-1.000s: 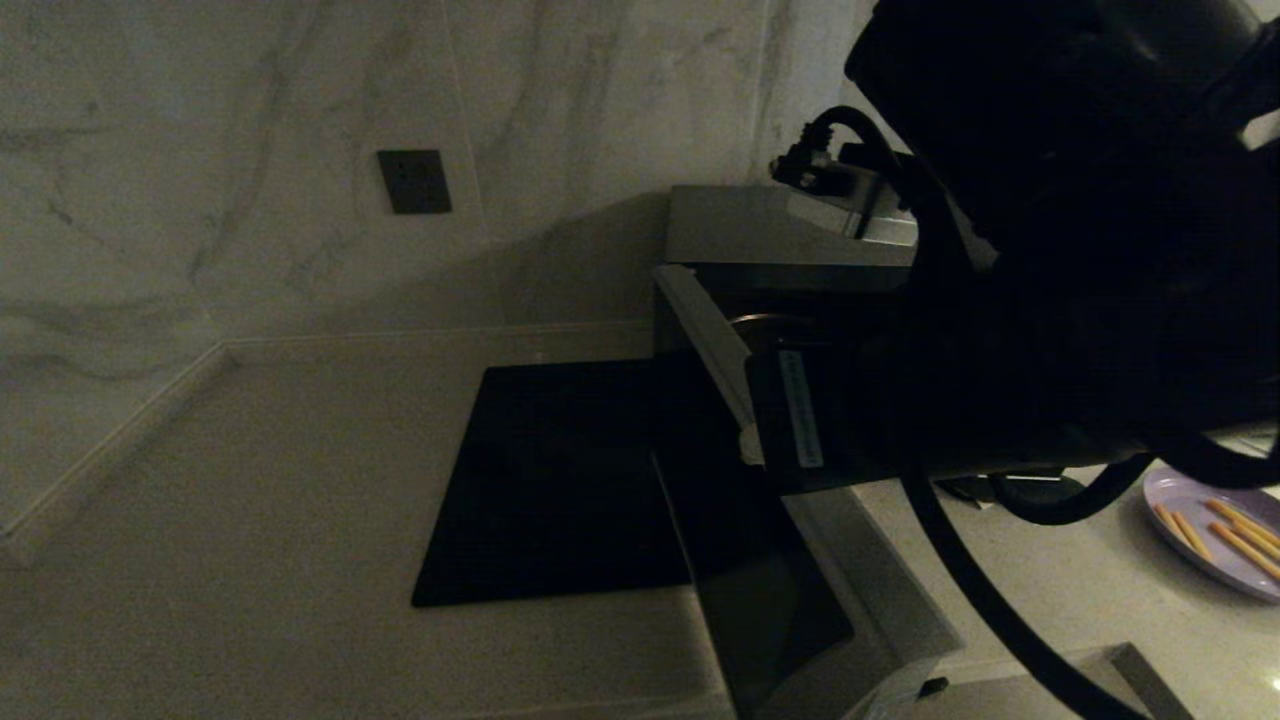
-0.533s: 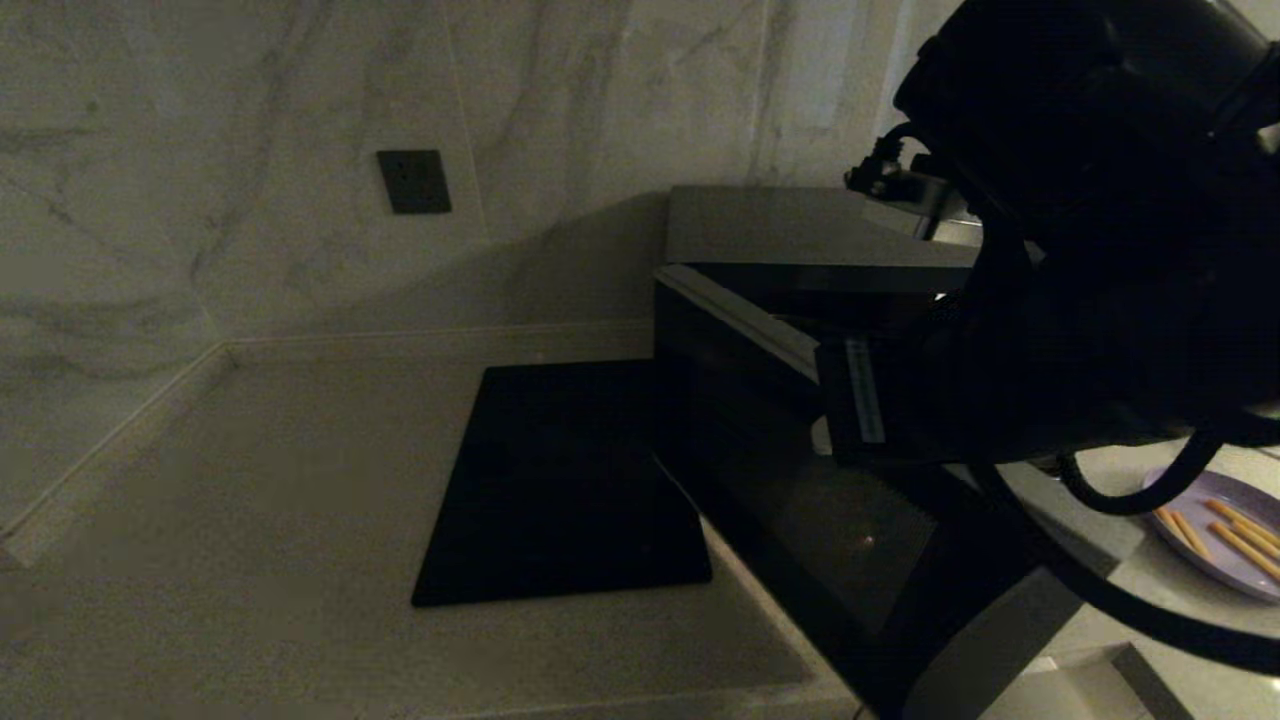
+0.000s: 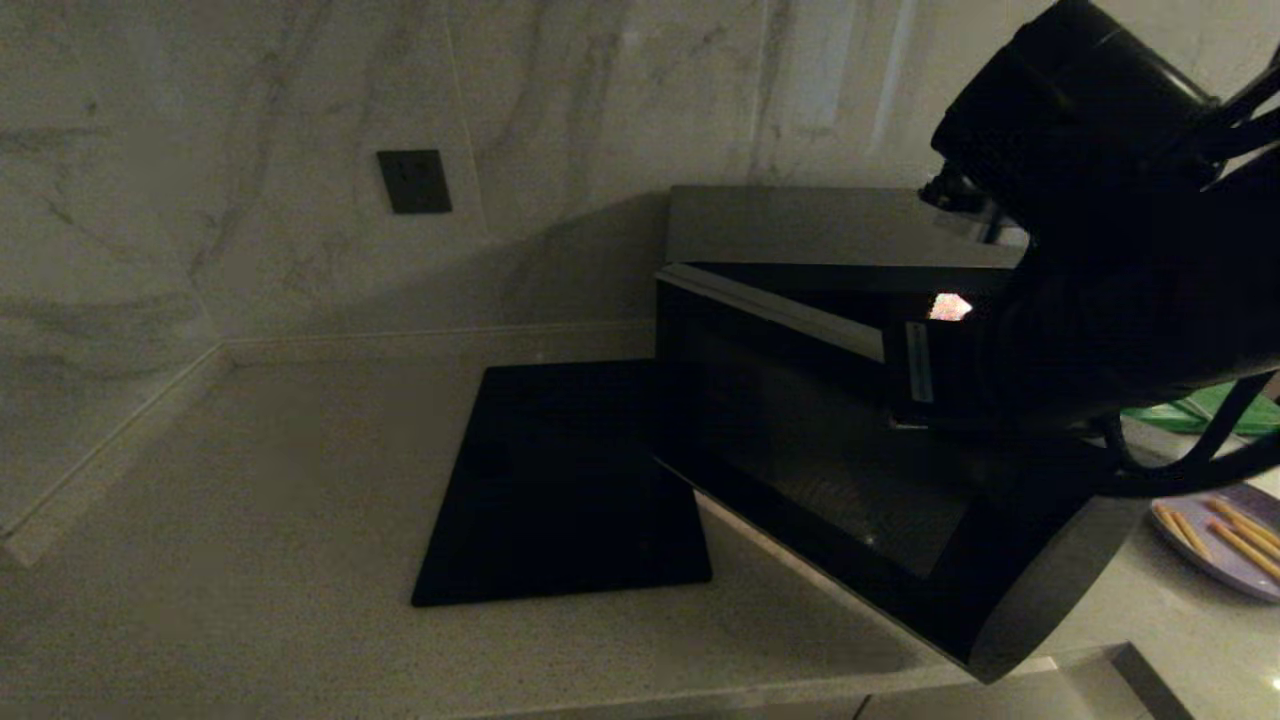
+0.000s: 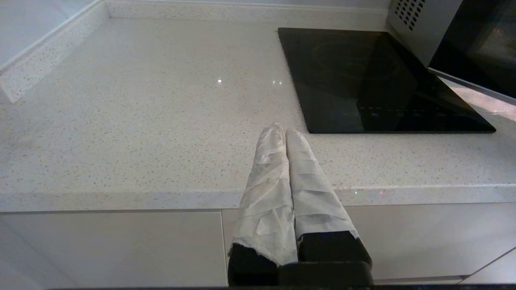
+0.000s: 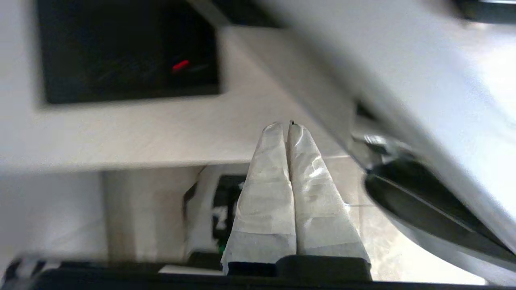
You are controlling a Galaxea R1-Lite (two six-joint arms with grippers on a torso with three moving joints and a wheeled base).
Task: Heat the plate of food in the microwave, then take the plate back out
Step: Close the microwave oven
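At three o'clock in my head view, the right arm bulks dark over the microwave (image 3: 800,230), whose door (image 3: 850,480) hangs partly open, swung out toward five o'clock. A small lit patch shows inside the cavity. The plate of food (image 3: 1225,540) sits on the table (image 3: 250,480) at four o'clock, near the door's free edge but apart from it, orange sticks lying across it. A flat black slab (image 3: 560,480) lies on the table just left of the microwave, at six o'clock. The right pincer (image 5: 288,129) has its wrapped fingers pressed together, empty, beside the door's edge. The left pincer (image 4: 284,135) is parked over the table's front edge, fingers closed on nothing, the slab nearby.
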